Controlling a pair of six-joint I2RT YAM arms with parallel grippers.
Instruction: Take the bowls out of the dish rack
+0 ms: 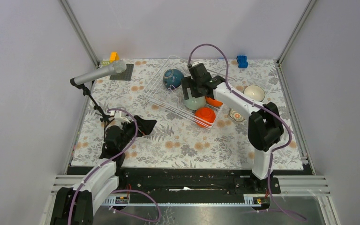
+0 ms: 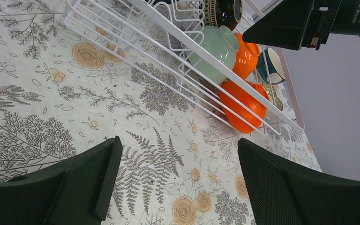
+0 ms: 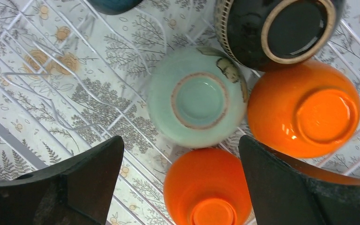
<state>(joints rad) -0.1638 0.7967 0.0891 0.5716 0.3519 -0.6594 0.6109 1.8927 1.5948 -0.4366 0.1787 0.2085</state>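
The white wire dish rack sits mid-table, tilted. In it lie a dark teal bowl, a mint green bowl and two orange bowls, all upside down. My right gripper hangs open over them. In its wrist view the mint bowl, a dark brown bowl and the orange bowls lie below the right gripper, which holds nothing. My left gripper stands open and empty above the cloth, left of the rack.
A cream bowl and a small patterned bowl rest on the cloth right of the rack. A microphone on a stand leans over the back left, by a dark mat. Small toys lie at the back edge.
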